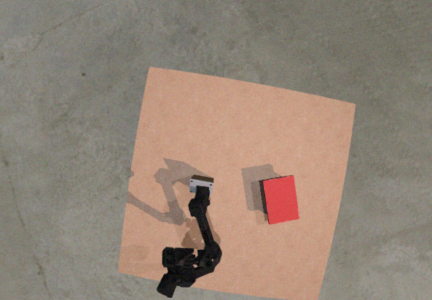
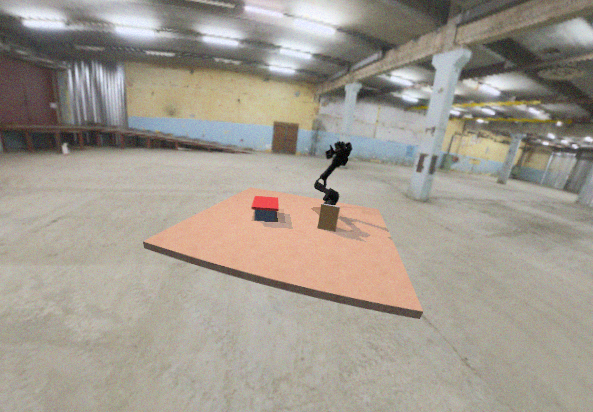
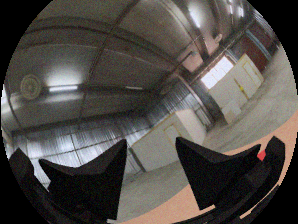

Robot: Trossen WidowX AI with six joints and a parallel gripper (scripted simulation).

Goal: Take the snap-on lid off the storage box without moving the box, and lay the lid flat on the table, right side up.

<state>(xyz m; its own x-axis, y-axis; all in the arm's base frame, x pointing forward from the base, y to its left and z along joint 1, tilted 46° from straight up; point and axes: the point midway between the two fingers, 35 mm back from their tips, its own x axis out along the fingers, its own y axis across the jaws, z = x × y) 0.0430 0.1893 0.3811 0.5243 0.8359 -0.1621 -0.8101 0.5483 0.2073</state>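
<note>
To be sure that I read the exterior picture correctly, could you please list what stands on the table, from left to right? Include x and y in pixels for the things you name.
Red lid (image 1: 281, 199) (image 2: 265, 203) on the dark blue box (image 2: 265, 215) → brown-fronted block (image 2: 328, 217) below the black arm.
</note>
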